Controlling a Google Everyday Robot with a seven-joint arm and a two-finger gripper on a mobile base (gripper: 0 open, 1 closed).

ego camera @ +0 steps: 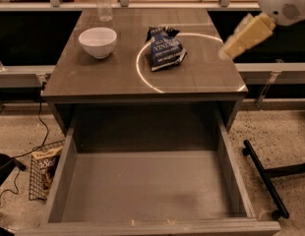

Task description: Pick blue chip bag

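The crinkled navy-blue chip bag (166, 48) lies upper centre on the grey table top (113, 80), right of the white ceramic bowl (98, 42). The tan-fingered gripper (243, 36) hangs upper right, above the table's right edge. The open grey drawer (142, 186) fills the lower frame.
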